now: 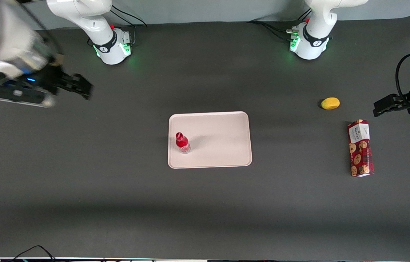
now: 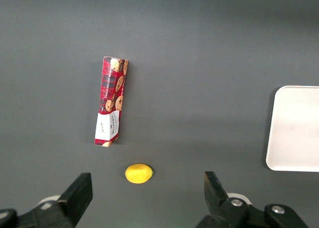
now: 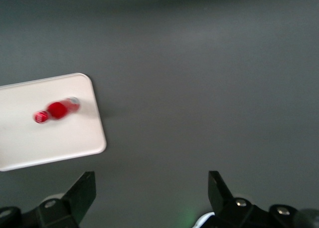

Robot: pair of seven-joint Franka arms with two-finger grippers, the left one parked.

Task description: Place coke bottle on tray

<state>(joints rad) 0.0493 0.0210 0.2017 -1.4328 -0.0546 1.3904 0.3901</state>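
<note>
Small slim red coke bottle (image 1: 182,142) w/ red cap & clear base stands upright on the large flat pale pinkish-beige tray (image 1: 219,125), close to the rim at the working arm's end. Black two-finger gripper (image 1: 81,86) hangs high over bare dark table toward the working arm's end, well apart from tray; jaws spread wide, holding nothing. Right wrist view shows bottle (image 3: 57,110) on tray (image 3: 30,143) and both fingertips (image 3: 85,188) wide apart. Only front & left wrist views show the yellow lemon-shaped fruit (image 1: 330,103) and red cookie-printed box (image 1: 360,147) lying flat, toward the parked arm's end; box nearer front camera than fruit.
</note>
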